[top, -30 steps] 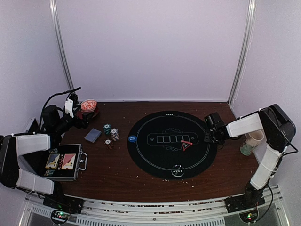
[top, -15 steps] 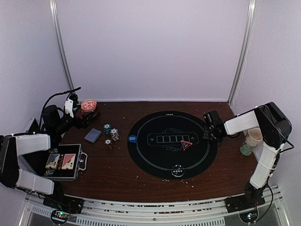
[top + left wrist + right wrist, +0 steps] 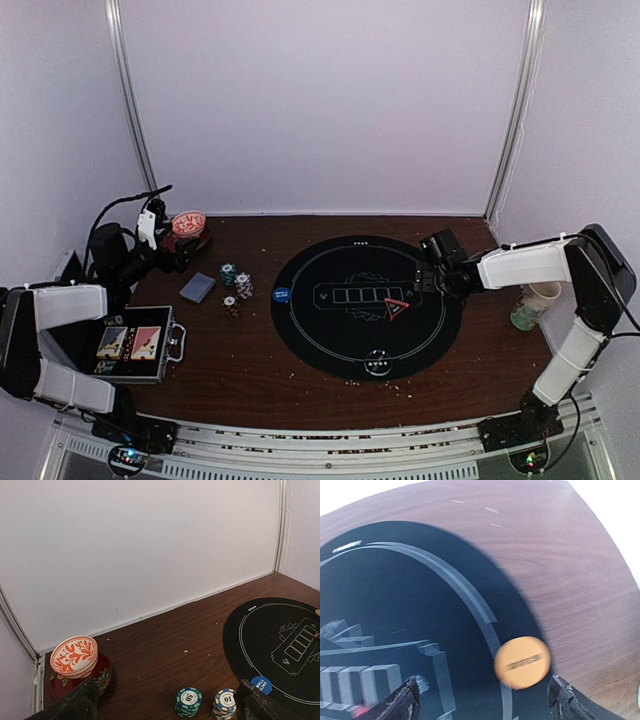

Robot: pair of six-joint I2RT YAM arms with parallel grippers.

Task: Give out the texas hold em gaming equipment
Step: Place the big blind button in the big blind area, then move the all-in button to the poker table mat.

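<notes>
Reaching over the right rim of the round black mat (image 3: pixel 330 345), the right claw (image 3: pixel 485 682) stands wide and holds nothing. The orange button (image 3: pixel 522 662) lies flat between its fingers, nearer the right one and touching neither. It sits at the mat's edge, just beside bare wood; the wrist view is blurred.

Other items on the mat:
- Red-triangle button (image 3: pixel 397 308): right of centre, at the end of the printed row of card boxes.
- Silvery button (image 3: pixel 377 364): near edge.
- Blue button (image 3: pixel 282 295): left edge.

On the worktop (image 3: pixel 230 385), left of the mat:
- Three small chip stacks (image 3: pixel 243 286) stand close together.
- The cards (image 3: pixel 198 288) lie face down just left of them.

The left claw (image 3: pixel 167 692) hovers at the far left, jaws wide and empty. It is above the worktop, near the bowl (image 3: pixel 75 662). The case (image 3: pixel 135 345) lies open at the near left, with two packs inside. A cup (image 3: pixel 535 300) stands at the right edge.
</notes>
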